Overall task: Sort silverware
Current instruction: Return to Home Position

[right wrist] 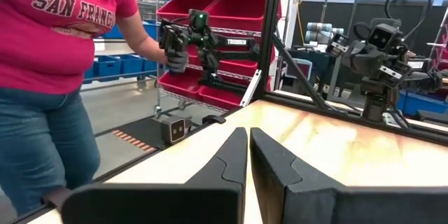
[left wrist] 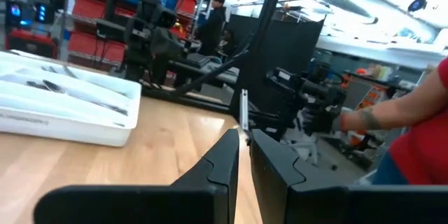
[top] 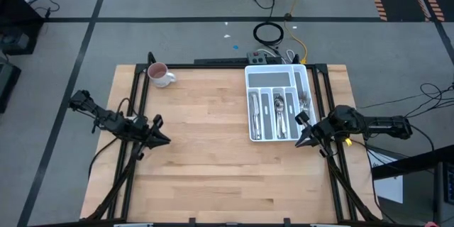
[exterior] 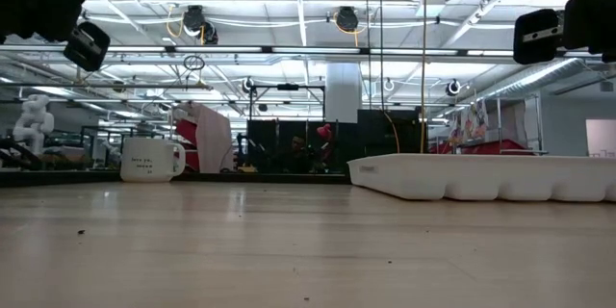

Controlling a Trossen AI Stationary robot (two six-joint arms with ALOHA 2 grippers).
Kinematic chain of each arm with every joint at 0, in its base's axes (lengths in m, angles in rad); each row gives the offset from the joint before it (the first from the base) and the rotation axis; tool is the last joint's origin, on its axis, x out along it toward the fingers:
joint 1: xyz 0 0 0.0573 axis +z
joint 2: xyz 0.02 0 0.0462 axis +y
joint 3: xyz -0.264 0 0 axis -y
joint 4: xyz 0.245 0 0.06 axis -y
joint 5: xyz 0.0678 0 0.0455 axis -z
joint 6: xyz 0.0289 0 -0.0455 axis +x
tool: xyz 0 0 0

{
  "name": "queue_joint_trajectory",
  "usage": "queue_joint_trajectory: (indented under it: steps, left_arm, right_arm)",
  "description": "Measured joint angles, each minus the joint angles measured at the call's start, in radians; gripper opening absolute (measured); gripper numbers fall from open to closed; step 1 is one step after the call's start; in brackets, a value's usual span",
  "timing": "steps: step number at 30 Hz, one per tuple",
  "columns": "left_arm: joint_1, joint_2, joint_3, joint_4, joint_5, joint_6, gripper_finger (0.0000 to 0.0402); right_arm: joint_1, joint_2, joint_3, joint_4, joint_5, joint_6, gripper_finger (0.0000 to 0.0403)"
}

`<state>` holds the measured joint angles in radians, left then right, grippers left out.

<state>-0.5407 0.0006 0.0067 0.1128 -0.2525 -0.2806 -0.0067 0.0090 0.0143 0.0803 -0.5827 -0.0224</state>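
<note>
Well left of the white compartmented plastic cutlery tray point(top: 271, 78), the left gripper point(top: 164, 140) hangs with fingers slightly apart, holding nothing, parked clear of work. The shiny silver-coloured metal silverware point(top: 278, 110) lies sorted in the tray's slots. At the tray's corner nearest its arm, the right gripper point(top: 301, 142) is closed and likewise empty, so sorting looks finished
</note>
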Motion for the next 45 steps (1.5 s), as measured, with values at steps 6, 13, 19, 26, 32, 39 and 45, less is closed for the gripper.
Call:
queue_joint_trajectory:
  steps: [6,13,19,26,32,39,45]
  left_arm:
    - [0.001,0.000,0.000,0.008,-0.011,0.030,0.0043]
    - [0.051,0.000,0.000,0.014,0.051,0.025,0.0043]
    - [0.114,0.000,-0.001,-0.055,0.100,-0.035,0.0043]
    - [0.135,0.006,-0.001,-0.051,-0.003,-0.047,0.0043]
    - [0.184,0.000,0.016,-0.032,-0.056,0.065,0.0043]
    - [0.384,0.000,0.032,-0.058,0.278,-0.058,0.0043]
    - [0.592,0.000,0.033,-0.072,0.573,-0.105,0.0043]
  right_arm:
    - [0.000,0.022,0.000,-0.001,-0.020,-0.018,0.0008]
    - [-0.001,0.042,0.000,-0.002,-0.092,0.033,0.0008]
    - [-0.035,0.086,0.001,-0.023,0.290,0.003,0.0008]
    - [-0.046,0.098,0.000,0.007,0.256,0.038,0.0008]
    - [-0.047,0.098,0.000,0.003,0.241,0.040,0.0008]
    - [-0.047,0.097,0.000,-0.011,0.240,0.007,0.0008]
    - [-0.047,0.097,0.000,-0.011,0.240,-0.055,0.0008]
